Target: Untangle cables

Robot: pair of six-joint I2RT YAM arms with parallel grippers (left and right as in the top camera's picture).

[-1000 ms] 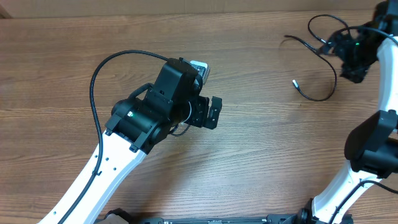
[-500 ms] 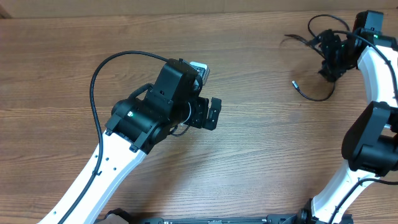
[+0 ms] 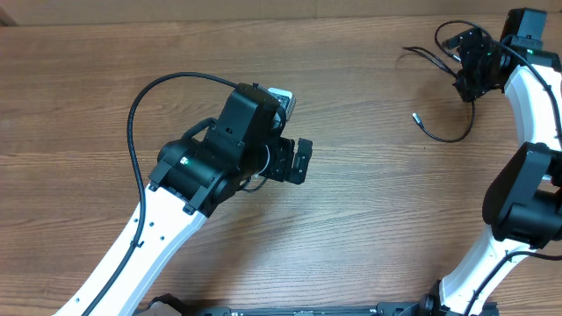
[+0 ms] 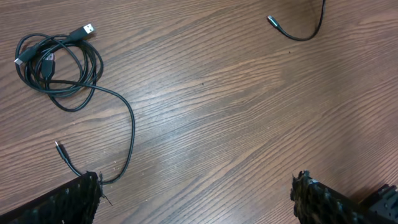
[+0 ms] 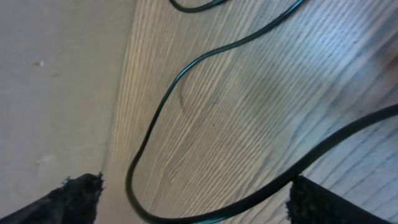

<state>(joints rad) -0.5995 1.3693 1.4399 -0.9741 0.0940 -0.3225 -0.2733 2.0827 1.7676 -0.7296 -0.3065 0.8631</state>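
Apparently the right fingers (image 5: pixel 78 196), apart, straddle a loose cable (image 5: pixel 348 137) (overhead's upper right) to pinch it; left fingers (image 4: pixel 68 199) hang apart.

On the surface (image 3: pixel 369 228), the left claw (image 3: pixel 297 160) is positioned near the middle. A coiled cable bundle (image 4: pixel 59 71) lies ahead of it and to its left, with one strand trailing back toward the claw's left finger. A loose cable (image 3: pixel 448 140) lies well apart at the far right. It curves up to the right claw (image 3: pixel 467 68), which is close to the surface's far right edge.
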